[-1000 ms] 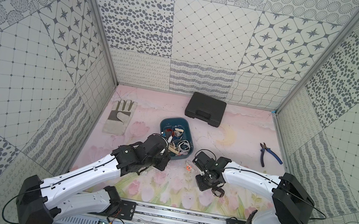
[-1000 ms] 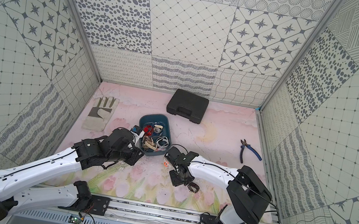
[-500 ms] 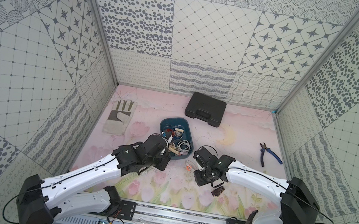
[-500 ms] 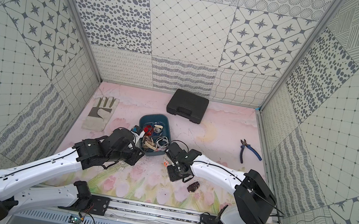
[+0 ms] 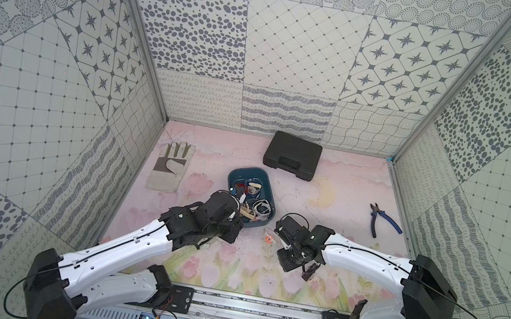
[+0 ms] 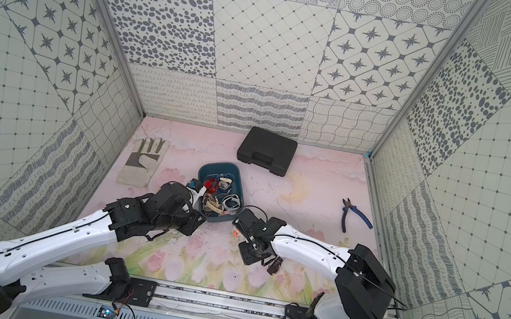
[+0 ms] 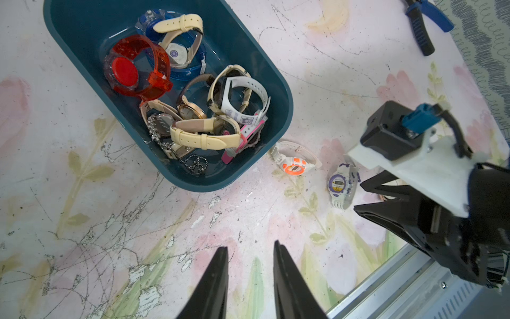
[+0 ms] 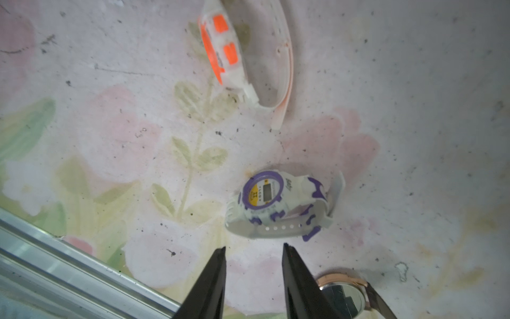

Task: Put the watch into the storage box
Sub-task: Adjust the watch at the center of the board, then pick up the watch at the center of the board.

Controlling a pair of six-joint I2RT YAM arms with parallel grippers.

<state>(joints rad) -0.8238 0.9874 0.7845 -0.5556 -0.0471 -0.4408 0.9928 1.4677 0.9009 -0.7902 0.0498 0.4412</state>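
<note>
The right gripper [image 8: 254, 246], jaws parted and empty, is hovering just beside the purple-and-white watch [image 8: 263, 193], probably light, slick plastic, best pinched across its case.

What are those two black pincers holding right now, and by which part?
Nothing. Both the left pincer and the right pincer stand open and empty.

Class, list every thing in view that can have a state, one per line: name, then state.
storage box: lidless, holding several watches
purple watch: on the mat, outside the box, ungripped
orange watch: on the mat, outside the box
black case: shut
pliers: handles spread
glove: flat
left gripper: open, empty
right gripper: open, empty
</note>
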